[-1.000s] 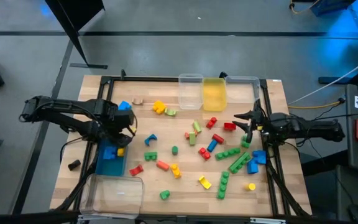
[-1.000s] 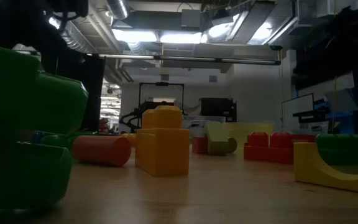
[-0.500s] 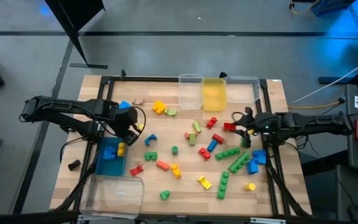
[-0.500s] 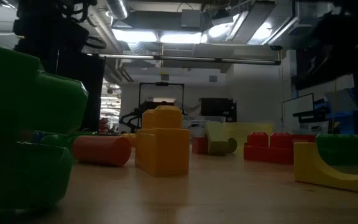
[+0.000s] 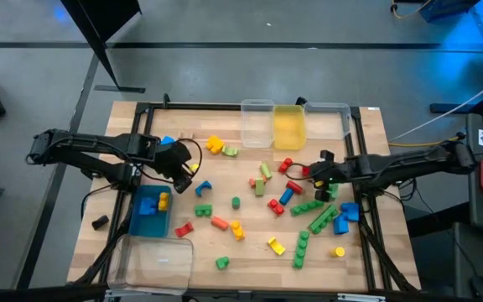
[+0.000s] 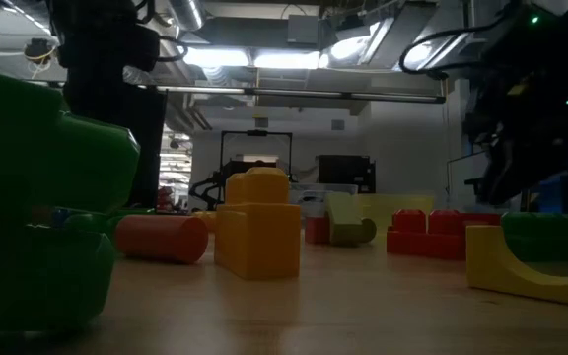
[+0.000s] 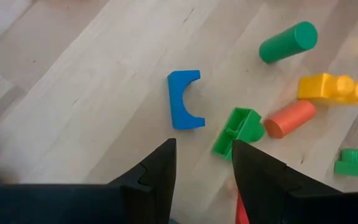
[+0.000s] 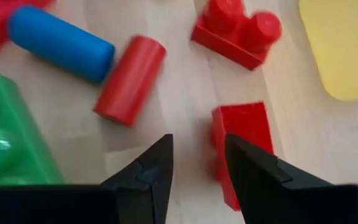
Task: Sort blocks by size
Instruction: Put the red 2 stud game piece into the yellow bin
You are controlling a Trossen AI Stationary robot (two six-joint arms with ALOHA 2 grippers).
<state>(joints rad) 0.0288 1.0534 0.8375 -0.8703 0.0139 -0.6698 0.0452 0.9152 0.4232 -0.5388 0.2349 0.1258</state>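
right gripper, fingers spread, hangs over your red block; left gripper, also spread, near blue arch block.

Blocks lie scattered across the table, three bins along its far edge, two more bins at its near-left corner.

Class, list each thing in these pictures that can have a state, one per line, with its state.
Left gripper: open, empty, above the blue arch.
Right gripper: open, empty, over the red brick.
Blue bin: holds blocks.
Yellow bin: upright.
Blue arch: lying on its side.
Red cylinder: lying flat.
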